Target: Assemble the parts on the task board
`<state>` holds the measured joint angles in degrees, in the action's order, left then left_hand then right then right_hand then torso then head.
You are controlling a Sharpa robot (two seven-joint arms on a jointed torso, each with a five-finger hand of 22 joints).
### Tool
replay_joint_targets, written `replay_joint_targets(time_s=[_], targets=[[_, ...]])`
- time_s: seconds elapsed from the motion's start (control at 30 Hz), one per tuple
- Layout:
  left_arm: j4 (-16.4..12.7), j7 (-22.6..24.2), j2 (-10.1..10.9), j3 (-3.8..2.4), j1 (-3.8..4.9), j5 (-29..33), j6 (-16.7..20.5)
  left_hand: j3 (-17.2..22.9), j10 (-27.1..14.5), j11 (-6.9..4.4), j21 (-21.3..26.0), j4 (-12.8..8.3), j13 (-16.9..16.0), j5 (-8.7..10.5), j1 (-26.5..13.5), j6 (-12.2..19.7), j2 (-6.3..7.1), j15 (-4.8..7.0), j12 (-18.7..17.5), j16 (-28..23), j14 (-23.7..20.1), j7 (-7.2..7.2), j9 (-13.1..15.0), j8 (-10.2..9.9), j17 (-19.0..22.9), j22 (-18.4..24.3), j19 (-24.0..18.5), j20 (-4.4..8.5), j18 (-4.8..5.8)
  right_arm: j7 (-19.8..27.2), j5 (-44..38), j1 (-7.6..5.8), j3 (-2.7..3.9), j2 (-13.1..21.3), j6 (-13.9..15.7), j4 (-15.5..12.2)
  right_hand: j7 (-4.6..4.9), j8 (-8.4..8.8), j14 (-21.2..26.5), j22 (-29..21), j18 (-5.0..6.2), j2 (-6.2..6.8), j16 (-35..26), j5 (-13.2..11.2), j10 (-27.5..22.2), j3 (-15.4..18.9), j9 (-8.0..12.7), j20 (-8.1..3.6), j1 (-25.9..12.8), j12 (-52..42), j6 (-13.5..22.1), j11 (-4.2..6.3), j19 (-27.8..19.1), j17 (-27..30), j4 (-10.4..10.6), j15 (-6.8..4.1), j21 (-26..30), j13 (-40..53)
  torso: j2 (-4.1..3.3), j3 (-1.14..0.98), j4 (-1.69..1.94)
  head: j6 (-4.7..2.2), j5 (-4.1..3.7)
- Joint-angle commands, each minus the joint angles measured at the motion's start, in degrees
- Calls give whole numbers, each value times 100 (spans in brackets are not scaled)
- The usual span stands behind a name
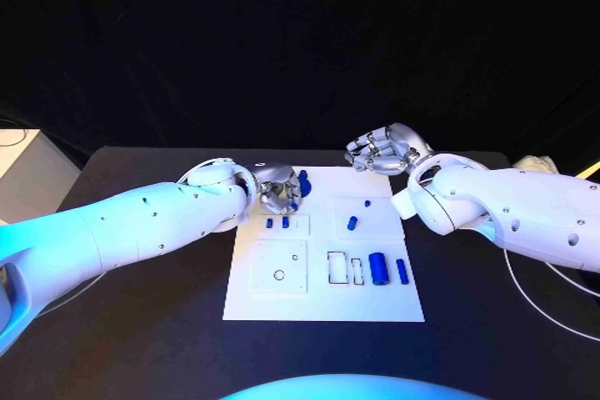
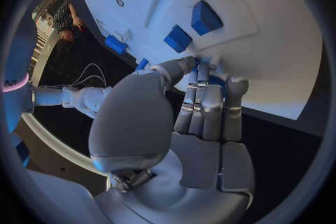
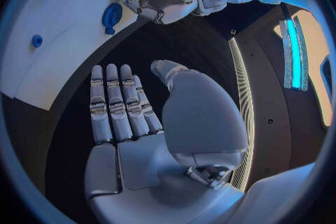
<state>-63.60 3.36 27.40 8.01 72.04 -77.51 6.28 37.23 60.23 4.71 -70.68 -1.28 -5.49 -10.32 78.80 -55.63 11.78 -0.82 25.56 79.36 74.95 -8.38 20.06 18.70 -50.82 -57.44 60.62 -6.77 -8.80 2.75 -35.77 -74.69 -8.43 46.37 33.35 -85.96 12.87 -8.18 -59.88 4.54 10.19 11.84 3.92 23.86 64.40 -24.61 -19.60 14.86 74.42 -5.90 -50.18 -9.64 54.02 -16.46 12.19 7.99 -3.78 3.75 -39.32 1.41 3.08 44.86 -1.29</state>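
— Big black tabletop (image 1: 150,313) with the white task board (image 1: 322,300) in the middle?
— Yes. Blue parts (image 1: 378,268) lying near its right edge, two small ones standing close to the left hand (image 1: 279,188).
— Left hand busy?
— Fingers curled round a blue part (image 1: 304,183) at the far edge, likely to seat it.
— Right hand (image 1: 385,151)?
— Half open, holding nothing, off the board, out of the way.

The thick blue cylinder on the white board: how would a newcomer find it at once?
Start at the task board, the white plate in the table's middle. Go to its near right part, beside the empty rectangular slot. There lies the thick blue cylinder, broader than the slim blue bar on its right.
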Motion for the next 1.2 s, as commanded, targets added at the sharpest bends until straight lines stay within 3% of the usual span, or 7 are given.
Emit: replay_joint_targets(time_s=[0.03, 0.1, 0.23, 0.4, 0.63, 0.87, 1.2], targets=[[-169, 90, 109, -126, 11, 202, 160, 5, 34, 4, -23, -27, 4, -9, -26, -42, -41, -7, -26, 32, 36, 9, -2, -30, 8, -4, 28, 1, 72, 64, -53, 2, 2, 5, -78, 3, 59, 19, 30, -6, 39, -16, 5, 19, 34, -31, 8, -2, -57, 17, -37, -10, -45, 5, -12, 12, -4, -7, 11, 5, 11, -13, -14], [-271, 87, 200, -215, 12, 288, 145, 3, 44, 6, -21, -26, 7, -9, -40, -45, -38, -8, -50, 31, 39, 8, -1, -38, 13, 0, 25, 0, 72, 62, -53, 2, 2, 6, -77, 9, 59, 19, 30, -6, 39, -16, 5, 19, 34, -31, 8, -2, -57, 17, -37, -10, -45, 5, -12, 12, -4, -7, 15, 9, 17, -13, -16], [-453, 51, 373, -327, 15, 409, 103, -37, 84, 10, -17, 13, 18, -8, -141, -60, -8, -15, -149, 27, 47, 10, 5, -68, 27, 0, 28, -7, 74, 59, -54, 2, 2, 10, -71, 18, 59, 19, 30, -6, 39, -16, 5, 19, 34, -31, 8, -2, -57, 17, -37, -10, -45, 5, -12, 12, -4, -7, 14, 7, 20, -8, -15], [-583, -11, 551, -395, 20, 451, 34, -45, 100, 8, -23, 21, 20, -9, -161, -67, -2, -15, -175, 30, 55, 14, 7, -76, 16, -14, 43, -9, 78, 57, -54, 2, 2, 16, -66, 23, 59, 19, 30, -6, 39, -16, 5, 19, 34, -31, 8, -2, -57, 17, -37, -10, -45, 5, -12, 12, -4, -7, 17, 7, 33, -20, 0], [-518, -91, 627, -409, 20, 374, -130, -58, 119, 5, -21, 29, 21, -9, -184, -77, 10, -13, -203, 30, 58, 19, 10, -83, 22, -14, 46, -10, 78, 55, -54, 2, 2, 26, -60, 18, 59, 19, 30, -6, 39, -16, 5, 19, 34, -31, 8, -2, -57, 17, -37, -10, -45, 5, -12, 12, -4, -7, 8, 9, 33, -18, 8], [-359, -134, 581, -345, 15, 255, -231, -56, 129, 0, -11, 29, 21, -11, -184, -82, 9, -11, -218, 25, 53, 25, 12, -87, 41, -1, 35, -10, 75, 54, -54, 2, 2, 27, -56, 11, 59, 19, 30, -6, 39, -16, 5, 19, 34, -31, 8, -2, -57, 17, -37, -10, -45, 5, -12, 12, -4, -7, 1, 12, 27, -14, 25], [-241, -175, 516, -323, 12, 203, -347, -58, 147, -2, -7, 33, 21, -10, -191, -95, 4, -8, -241, 23, 53, 28, 16, -91, 44, 2, 35, -9, 74, 52, -55, 2, 2, 22, -58, 7, 59, 19, 30, -6, 39, -16, 5, 19, 34, -31, 8, -2, -57, 17, -37, -10, -45, 5, -12, 12, -4, -7, 11, 7, 31, 9, 22]])
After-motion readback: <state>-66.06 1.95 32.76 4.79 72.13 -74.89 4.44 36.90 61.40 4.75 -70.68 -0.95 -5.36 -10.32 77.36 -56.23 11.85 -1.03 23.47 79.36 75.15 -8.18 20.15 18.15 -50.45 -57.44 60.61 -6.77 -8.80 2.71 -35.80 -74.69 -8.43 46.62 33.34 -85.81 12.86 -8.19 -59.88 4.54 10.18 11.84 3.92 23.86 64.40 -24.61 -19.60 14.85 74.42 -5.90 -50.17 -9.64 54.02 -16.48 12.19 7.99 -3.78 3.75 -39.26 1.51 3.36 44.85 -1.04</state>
